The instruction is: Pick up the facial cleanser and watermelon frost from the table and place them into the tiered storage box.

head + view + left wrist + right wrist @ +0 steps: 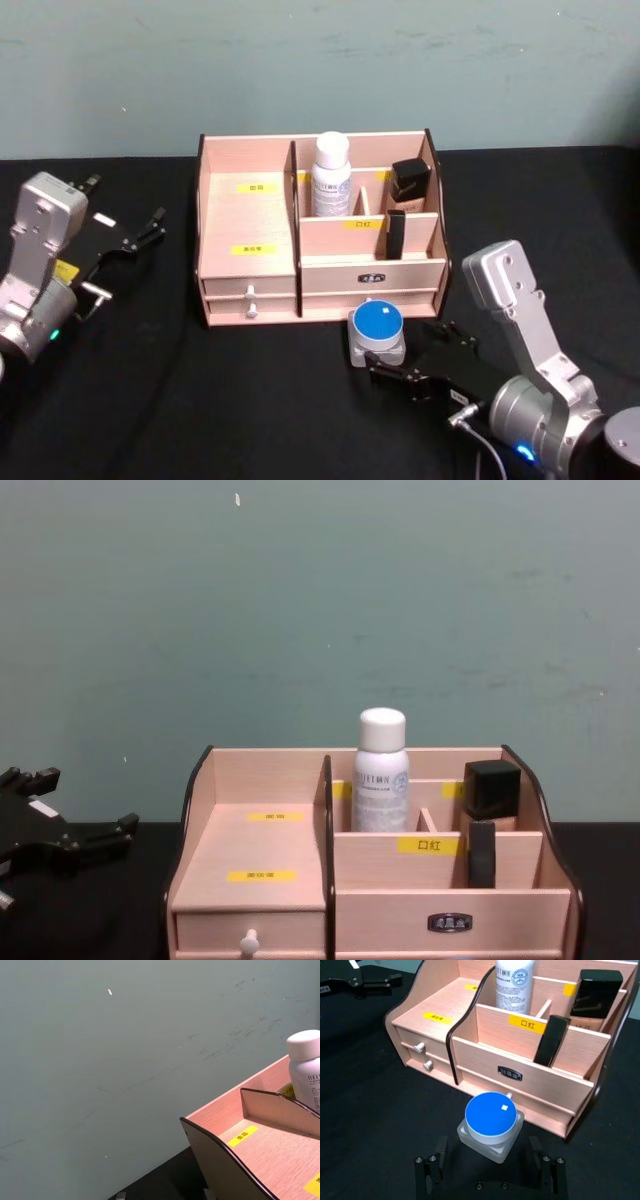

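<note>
The facial cleanser [330,173], a white bottle with a white cap, stands upright in a back compartment of the tiered storage box [250,215]; it also shows in the chest view [381,773] and the wrist views [514,982] [306,1067]. The watermelon frost [377,333], a squat jar with a blue lid, sits on the table just in front of the box's drawer [491,1122]. My right gripper [420,358] is open low in front of the jar, its fingers [432,1170] straddling the near side without touching. My left gripper [125,250] hangs open left of the box [60,830].
A black-capped square bottle [410,180] and a black tube [395,232] occupy the box's right compartments. Drawers with white knobs [251,298] face me. The black table [200,400] has free room left and front. A teal wall stands behind.
</note>
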Robot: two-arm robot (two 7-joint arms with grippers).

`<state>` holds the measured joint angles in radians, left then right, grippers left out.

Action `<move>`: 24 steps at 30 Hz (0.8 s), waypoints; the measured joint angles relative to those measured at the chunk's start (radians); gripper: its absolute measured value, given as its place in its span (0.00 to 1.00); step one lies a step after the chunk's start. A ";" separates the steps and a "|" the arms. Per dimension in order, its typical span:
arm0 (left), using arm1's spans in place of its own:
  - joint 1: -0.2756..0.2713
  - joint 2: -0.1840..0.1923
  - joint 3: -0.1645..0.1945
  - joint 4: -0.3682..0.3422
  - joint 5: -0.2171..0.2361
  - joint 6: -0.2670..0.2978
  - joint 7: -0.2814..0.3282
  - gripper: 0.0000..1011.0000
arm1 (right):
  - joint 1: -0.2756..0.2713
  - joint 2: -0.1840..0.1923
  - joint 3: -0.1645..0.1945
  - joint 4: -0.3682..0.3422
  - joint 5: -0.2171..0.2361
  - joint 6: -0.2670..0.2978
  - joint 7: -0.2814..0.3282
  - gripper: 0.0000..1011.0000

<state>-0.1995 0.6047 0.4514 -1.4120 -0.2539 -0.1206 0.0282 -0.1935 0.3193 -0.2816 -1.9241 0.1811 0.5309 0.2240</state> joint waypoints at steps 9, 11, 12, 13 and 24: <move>0.000 0.000 0.000 0.000 0.000 0.000 0.000 0.99 | 0.033 -0.024 -0.002 0.056 -0.010 -0.024 0.014 0.99; 0.000 0.000 0.000 0.000 0.000 0.000 0.000 0.99 | 0.040 -0.029 -0.003 0.067 -0.010 -0.028 0.018 0.99; 0.000 0.000 0.000 0.000 0.000 0.000 0.000 0.99 | 0.043 -0.030 -0.004 0.070 -0.010 -0.030 0.019 0.99; 0.000 0.000 0.000 0.000 0.000 0.000 0.000 0.99 | 0.045 -0.032 -0.005 0.073 -0.010 -0.032 0.020 0.99; 0.000 0.000 0.000 0.000 0.000 0.000 0.000 0.99 | 0.067 -0.043 -0.016 0.103 -0.013 -0.053 0.027 0.99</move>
<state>-0.1995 0.6047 0.4514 -1.4120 -0.2539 -0.1205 0.0283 -0.1264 0.2759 -0.2974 -1.8206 0.1679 0.4783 0.2507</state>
